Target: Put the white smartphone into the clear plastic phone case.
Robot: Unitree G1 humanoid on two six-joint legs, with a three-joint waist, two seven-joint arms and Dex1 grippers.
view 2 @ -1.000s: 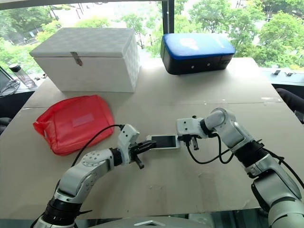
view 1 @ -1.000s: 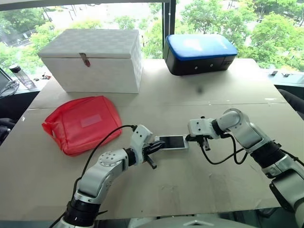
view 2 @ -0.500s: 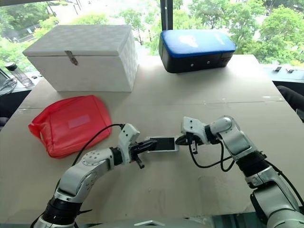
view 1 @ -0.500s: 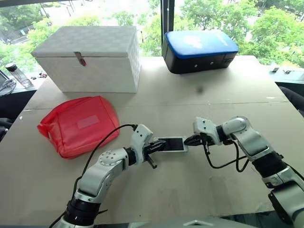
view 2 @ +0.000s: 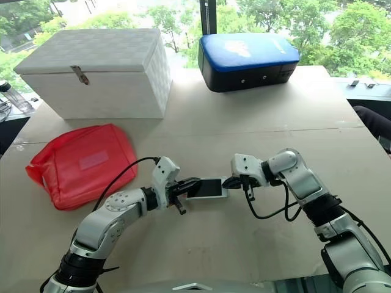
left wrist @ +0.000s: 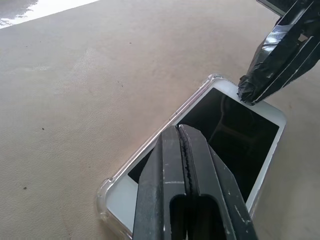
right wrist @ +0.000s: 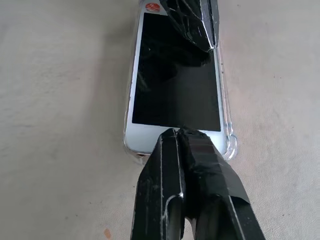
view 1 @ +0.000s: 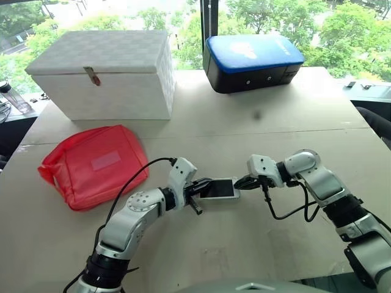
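Claws are both pressed shut, the left claw (left wrist: 184, 137) tipped onto the screen of the white smartphone (view 1: 218, 188) and the right claw (right wrist: 182, 135) at its opposite white bezel, the phone lying within the clear plastic phone case (left wrist: 107, 192) on the tabletop (view 1: 244, 244), well apart from the red pouch (view 1: 91, 163).

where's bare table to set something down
Free: the wide stretch between the white box, the blue case and the claws; also the near edge. Crowded: mid-table, where both claws meet at the white smartphone, and by the red pouch.
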